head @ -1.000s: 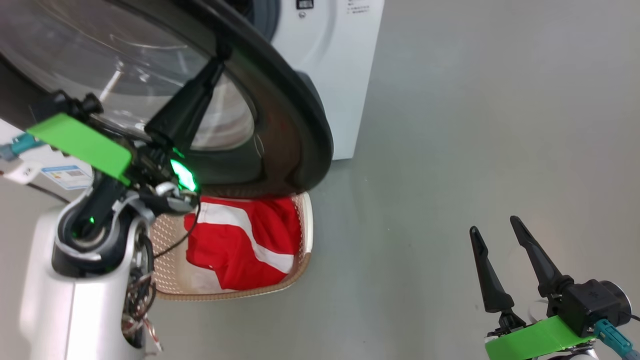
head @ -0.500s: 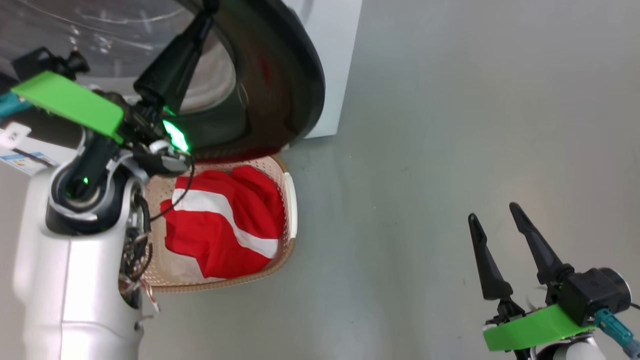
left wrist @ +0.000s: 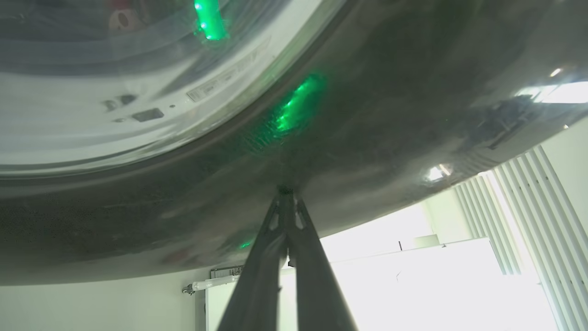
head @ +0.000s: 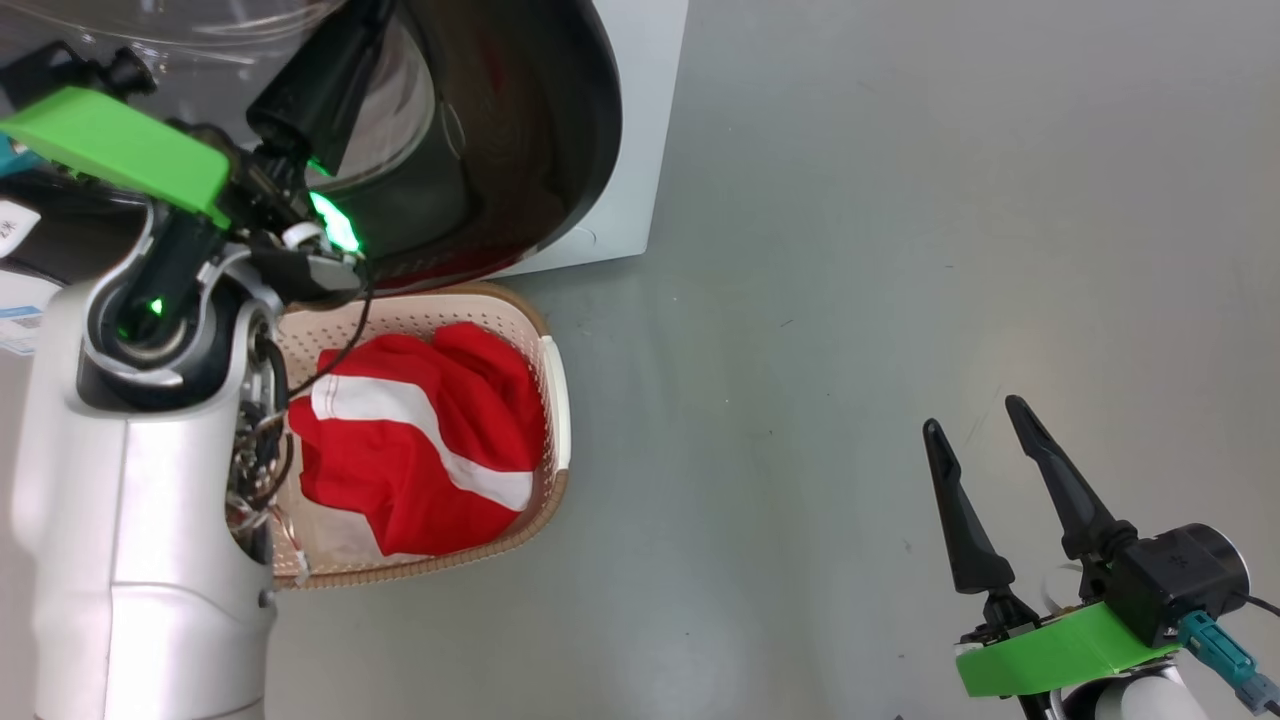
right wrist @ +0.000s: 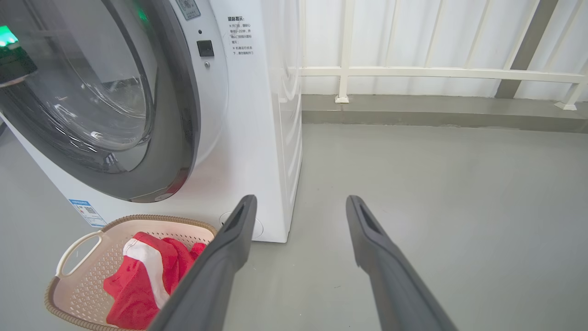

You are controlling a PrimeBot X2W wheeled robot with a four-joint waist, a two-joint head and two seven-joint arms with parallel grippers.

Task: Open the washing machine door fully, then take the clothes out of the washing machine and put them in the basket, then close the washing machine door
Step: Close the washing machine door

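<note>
Red clothes [head: 420,480] lie heaped in the basket [head: 556,400] at the lower left of my head view, their white stripe slanting from upper left to lower right. The basket sits on the floor [head: 850,250] just before the washer [right wrist: 257,138], one handle toward frame right. Above it hangs the door [head: 560,150]. My left gripper [left wrist: 285,192] is pressed together, tips against the door's black rim. My right gripper [head: 973,416], at lower right, stands apart and empty, fingers pointing up-frame.
</note>
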